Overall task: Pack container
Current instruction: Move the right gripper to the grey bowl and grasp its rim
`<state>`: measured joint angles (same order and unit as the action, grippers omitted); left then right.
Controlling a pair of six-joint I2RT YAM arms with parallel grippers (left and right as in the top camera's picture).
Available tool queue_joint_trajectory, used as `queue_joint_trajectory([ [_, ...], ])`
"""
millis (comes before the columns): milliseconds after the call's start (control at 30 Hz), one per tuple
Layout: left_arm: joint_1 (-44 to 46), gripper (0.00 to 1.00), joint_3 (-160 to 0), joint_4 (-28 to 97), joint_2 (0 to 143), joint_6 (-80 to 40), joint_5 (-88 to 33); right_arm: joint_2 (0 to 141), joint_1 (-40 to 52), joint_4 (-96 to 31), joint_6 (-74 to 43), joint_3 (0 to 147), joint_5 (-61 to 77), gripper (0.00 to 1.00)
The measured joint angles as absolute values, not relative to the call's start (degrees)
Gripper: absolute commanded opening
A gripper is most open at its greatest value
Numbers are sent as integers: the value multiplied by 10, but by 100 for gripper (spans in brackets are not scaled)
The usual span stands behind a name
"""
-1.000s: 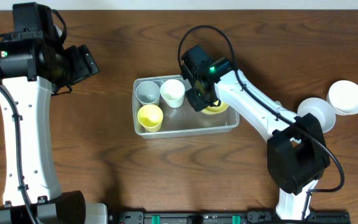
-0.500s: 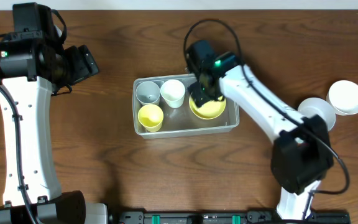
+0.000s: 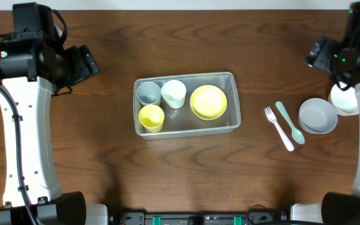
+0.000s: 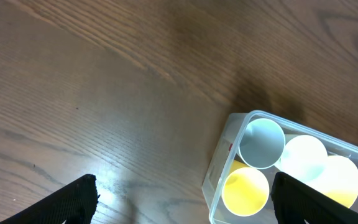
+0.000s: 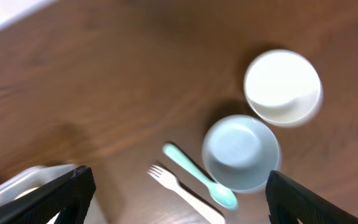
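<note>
Clear round-cornered plastic container (image 3: 192,125) holds three cups (image 3: 174,93) and a yellow bowl (image 3: 208,102) (left tool (image 4: 184,193) and right tool (image 5: 179,186) spread wide).

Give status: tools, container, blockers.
Both tools open, empty: left tool, right tool. The container holds grey cup, white cup, yellow cup, yellow bowl. Outside on table: fork, spoon, grey bowl, white bowl. Nothing blocking.

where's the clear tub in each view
Overhead: the container sits mid-table, at the centre of the picture.
Left wrist: container at lower right, cut by the edge.
Right wrist: container, only a corner at bottom left.
Landmark: the grey cup in one corner, also seen from the left wrist; not visible from the right wrist.
</note>
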<state>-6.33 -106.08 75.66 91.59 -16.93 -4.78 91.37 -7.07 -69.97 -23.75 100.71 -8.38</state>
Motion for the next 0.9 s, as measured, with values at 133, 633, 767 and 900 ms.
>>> queue_joint_trajectory([
  [133, -63, 89, -1061, 757, 916, -169, -48, 945, -111, -670, -246, 914, -74, 90],
  [633, -63, 89, -1061, 759, 916, -169, -48, 1061, -125, -548, -255, 726, -59, 49],
  [767, -63, 89, -1061, 759, 916, -169, -48, 1064, -125, -540, -257, 726, -58, 31],
  [900, -63, 90, -1061, 761, 916, -169, -48, 1064, -125, -540, -257, 726, -58, 34],
])
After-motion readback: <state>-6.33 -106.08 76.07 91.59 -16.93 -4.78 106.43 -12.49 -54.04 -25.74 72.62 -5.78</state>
